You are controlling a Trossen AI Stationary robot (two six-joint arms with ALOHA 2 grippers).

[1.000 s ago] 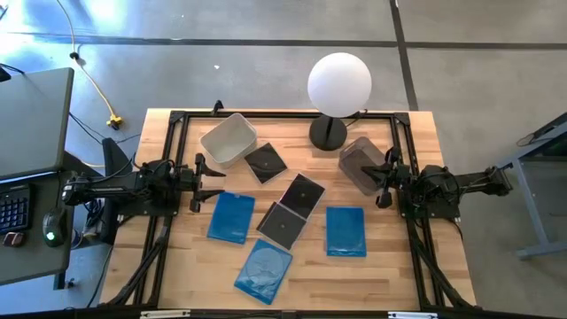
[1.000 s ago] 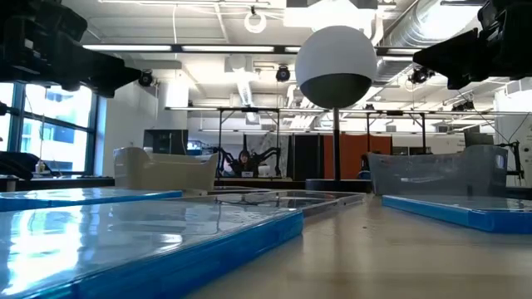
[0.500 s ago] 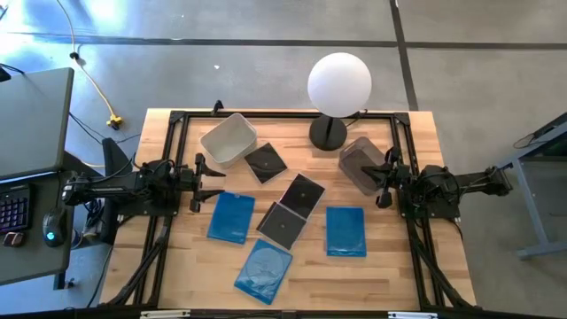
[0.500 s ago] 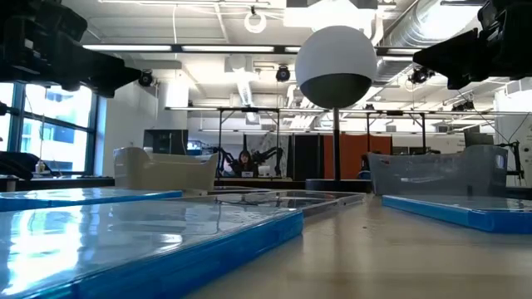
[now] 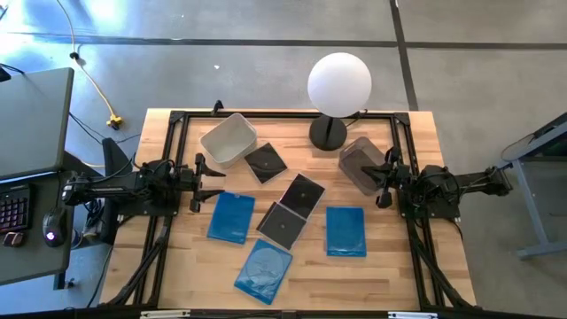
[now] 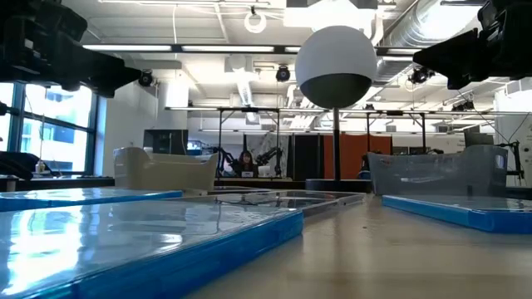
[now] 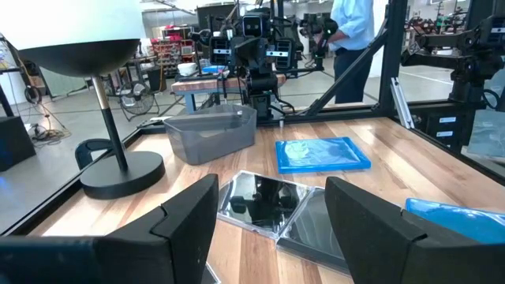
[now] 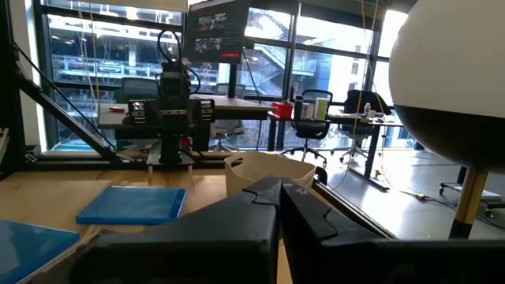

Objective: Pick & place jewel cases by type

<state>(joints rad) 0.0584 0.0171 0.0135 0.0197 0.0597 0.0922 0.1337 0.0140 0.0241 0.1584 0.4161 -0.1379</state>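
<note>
Your table (image 5: 403, 266) holds a white bin (image 5: 228, 139) at the back left and a grey bin (image 5: 361, 165) at the back right, with all six cases lying between them, none sorted yet. Watch the two black cases (image 5: 291, 211) at the centre: they overlap, so lifting one may drag the other. The blue cases (image 5: 345, 230) lie flat and thin, so a shallow pinch may slip off an edge. The lamp (image 5: 337, 87) stands near the grey bin and could be knocked. Left tool (image 5: 200, 183) hangs spread by the white bin; right tool (image 5: 383, 187) is pressed together, empty.
</note>
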